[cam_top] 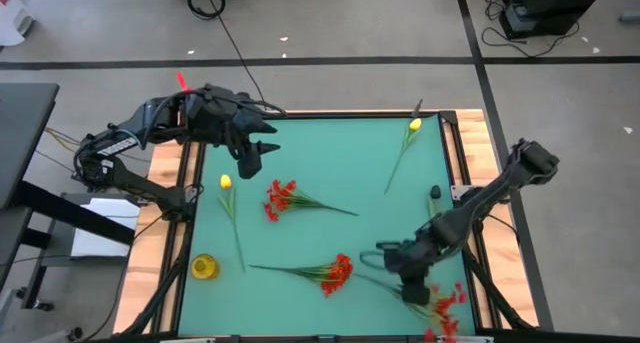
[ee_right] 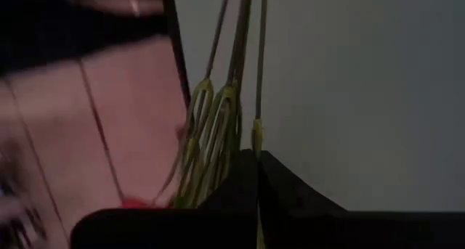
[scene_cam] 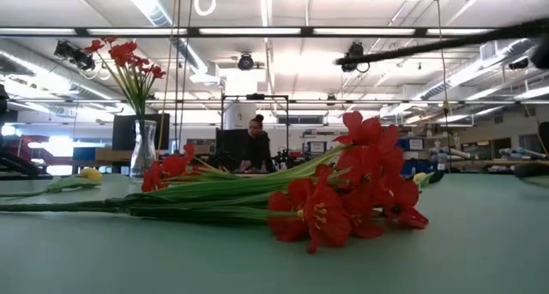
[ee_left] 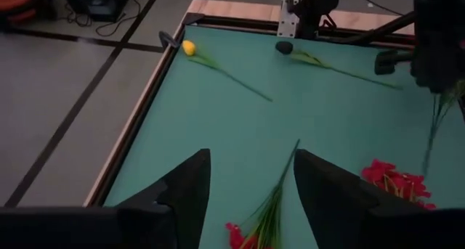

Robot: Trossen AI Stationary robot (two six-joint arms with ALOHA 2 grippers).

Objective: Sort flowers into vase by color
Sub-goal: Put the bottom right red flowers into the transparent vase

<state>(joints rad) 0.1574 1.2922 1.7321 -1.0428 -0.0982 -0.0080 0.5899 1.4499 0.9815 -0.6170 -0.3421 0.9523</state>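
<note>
Two red flower sprays point(cam_top: 280, 198) point(cam_top: 335, 271) and two yellow tulips point(cam_top: 226, 183) point(cam_top: 414, 125) lie flat on the green mat point(cam_top: 330, 163). A third red spray point(cam_top: 445, 308) is at the near right corner, with my right gripper point(cam_top: 412, 288) shut on it. My left gripper point(ee_left: 251, 198) hangs open above the mat's far left part, over a red spray's stem point(ee_left: 280, 198), touching nothing. In the low view a glass vase point(scene_cam: 143, 153) stands upright with red flowers point(scene_cam: 124, 58) in it. My right gripper pinches the red spray's green stems point(ee_right: 236, 144) between its two shut fingers, slanting down from above. The stems run on past the fingertips, and a red blossom point(ee_right: 134, 202) shows beside the fingers. Whether the spray is clear of the mat I cannot tell.
A small round yellow thing point(cam_top: 204, 266) sits near the mat's near left corner. A small dark object point(cam_top: 435, 192) lies by the right edge. Black rails point(cam_top: 470, 153) frame the mat. A person point(scene_cam: 256, 144) sits in the room behind the table.
</note>
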